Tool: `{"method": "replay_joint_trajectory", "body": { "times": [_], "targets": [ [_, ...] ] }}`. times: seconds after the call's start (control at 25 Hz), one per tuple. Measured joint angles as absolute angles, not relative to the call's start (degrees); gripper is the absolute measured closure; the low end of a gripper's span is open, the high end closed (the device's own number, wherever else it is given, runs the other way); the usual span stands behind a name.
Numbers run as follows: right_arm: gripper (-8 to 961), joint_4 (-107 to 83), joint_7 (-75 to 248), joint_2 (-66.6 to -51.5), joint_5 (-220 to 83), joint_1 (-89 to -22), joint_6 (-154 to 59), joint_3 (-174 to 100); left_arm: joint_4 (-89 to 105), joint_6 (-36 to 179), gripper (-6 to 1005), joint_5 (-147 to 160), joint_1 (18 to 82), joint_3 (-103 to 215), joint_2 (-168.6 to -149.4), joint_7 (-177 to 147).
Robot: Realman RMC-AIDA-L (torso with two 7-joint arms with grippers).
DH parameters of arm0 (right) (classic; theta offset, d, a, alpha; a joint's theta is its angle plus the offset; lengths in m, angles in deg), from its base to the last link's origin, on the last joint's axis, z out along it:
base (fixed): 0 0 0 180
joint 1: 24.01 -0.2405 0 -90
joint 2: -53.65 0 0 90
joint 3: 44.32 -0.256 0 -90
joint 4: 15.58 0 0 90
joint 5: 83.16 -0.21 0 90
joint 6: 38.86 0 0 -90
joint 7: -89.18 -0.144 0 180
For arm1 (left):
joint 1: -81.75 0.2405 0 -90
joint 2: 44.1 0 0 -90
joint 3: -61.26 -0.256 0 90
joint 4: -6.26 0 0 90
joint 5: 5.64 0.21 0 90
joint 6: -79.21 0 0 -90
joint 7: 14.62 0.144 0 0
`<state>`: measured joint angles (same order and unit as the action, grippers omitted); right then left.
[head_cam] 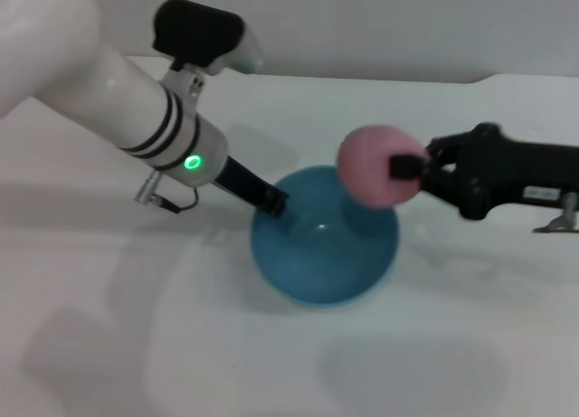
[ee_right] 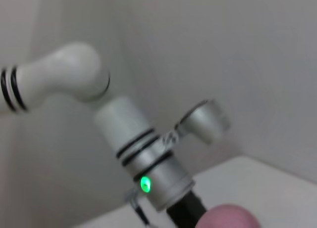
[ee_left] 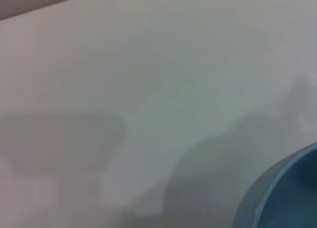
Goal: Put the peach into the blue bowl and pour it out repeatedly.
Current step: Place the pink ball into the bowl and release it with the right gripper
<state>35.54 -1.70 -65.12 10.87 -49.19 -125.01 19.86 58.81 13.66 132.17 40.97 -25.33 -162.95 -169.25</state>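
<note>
The right gripper (head_cam: pixel 405 171) holds the peach (head_cam: pixel 373 166) tight above the blue bowl (head_cam: pixel 324 237). The left gripper (head_cam: pixel 274 203) pinches the bowl's rim on the white table (head_cam: pixel 127 345).

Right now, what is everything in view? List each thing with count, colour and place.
peach: one, pink, held above the far right rim of the bowl, not inside it.
blue bowl: one, light blue, on the table near the centre, nothing inside it.
table: one, white, under everything.
left claw: one, black on a white arm with a green light, at the bowl's left rim; whether it grips is not clear.
right claw: one, black, coming in from the right, shut on the peach.
</note>
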Motion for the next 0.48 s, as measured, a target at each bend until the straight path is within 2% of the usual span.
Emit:
{"method": "replay_joint_trajectory", "body": {
  "times": [0.48],
  "targets": [
    [791, 34.73, -5.48, -65.19, 16.57, -51.18, -113.43, 29.37, 59.17, 13.07, 999, 130.05, 40.83, -25.26, -162.61, -169.34]
  ]
}}
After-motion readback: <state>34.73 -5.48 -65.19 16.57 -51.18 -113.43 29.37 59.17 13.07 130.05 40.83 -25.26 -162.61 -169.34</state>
